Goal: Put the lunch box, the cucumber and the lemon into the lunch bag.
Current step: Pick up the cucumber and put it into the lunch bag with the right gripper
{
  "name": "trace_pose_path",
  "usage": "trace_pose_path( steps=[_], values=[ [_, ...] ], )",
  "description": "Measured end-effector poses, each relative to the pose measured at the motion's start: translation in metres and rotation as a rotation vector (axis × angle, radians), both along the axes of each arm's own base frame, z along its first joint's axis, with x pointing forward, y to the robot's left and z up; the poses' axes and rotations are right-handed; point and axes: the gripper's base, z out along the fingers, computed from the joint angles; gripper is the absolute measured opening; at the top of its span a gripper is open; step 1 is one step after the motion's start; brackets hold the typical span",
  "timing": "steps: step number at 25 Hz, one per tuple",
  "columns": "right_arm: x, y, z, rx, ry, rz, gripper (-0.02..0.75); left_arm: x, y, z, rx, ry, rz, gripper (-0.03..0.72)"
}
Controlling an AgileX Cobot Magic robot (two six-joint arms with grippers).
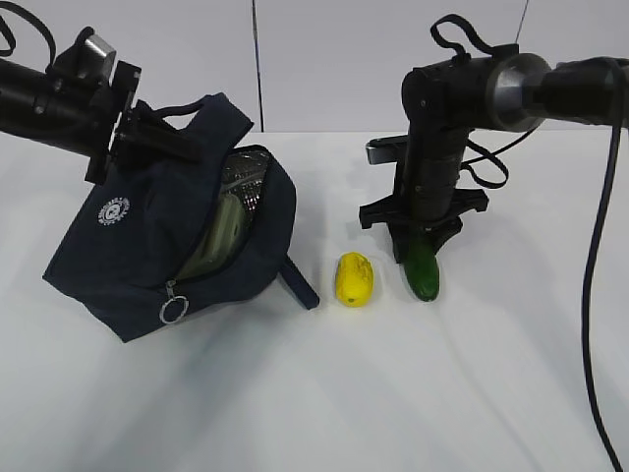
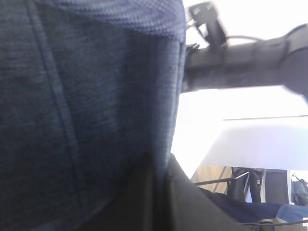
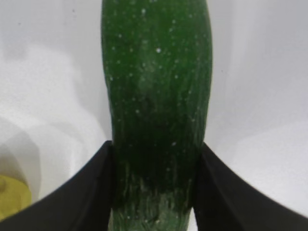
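My right end effector (image 1: 421,258) has its fingers touching both sides of the cucumber (image 1: 424,273) on the worktop (image 1: 472,393), beside the lemon (image 1: 355,279). It looks firm but slippery; mid-body is best. My left end effector (image 1: 147,138) pinches the lunch bag (image 1: 147,256) open.

Your front camera looks down across table (image 1: 491,393). Left wrist camera pressed against bag (image 2: 86,120). Right wrist camera very near cucumber (image 3: 156,96); front camera sees cucumber too.

Dark navy lunch bag (image 1: 147,251) with white logo, yellow lemon (image 1: 355,279), dark green white-flecked cucumber (image 3: 156,110)
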Motion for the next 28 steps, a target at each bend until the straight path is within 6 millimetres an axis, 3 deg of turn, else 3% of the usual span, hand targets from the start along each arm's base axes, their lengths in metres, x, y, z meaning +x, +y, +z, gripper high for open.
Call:
trace_pose_path(
  steps=[7,15,22,28],
  values=[
    [-0.001,-0.001,0.011,-0.016,0.046,-0.002,0.321,0.000,0.000,0.000,0.000,0.000,0.000,-0.009],
    [0.018,0.010,0.061,0.064,-0.096,0.051,0.319,0.000,0.000,0.000,0.000,0.000,0.000,-0.009],
    [0.011,0.026,0.084,0.261,-0.089,0.092,0.319,0.001,0.000,0.000,0.005,-0.005,0.016,-0.009],
    [0.001,0.049,0.107,0.550,-0.066,0.174,0.319,0.004,0.001,-0.001,0.016,-0.014,0.040,-0.009]
  ],
)
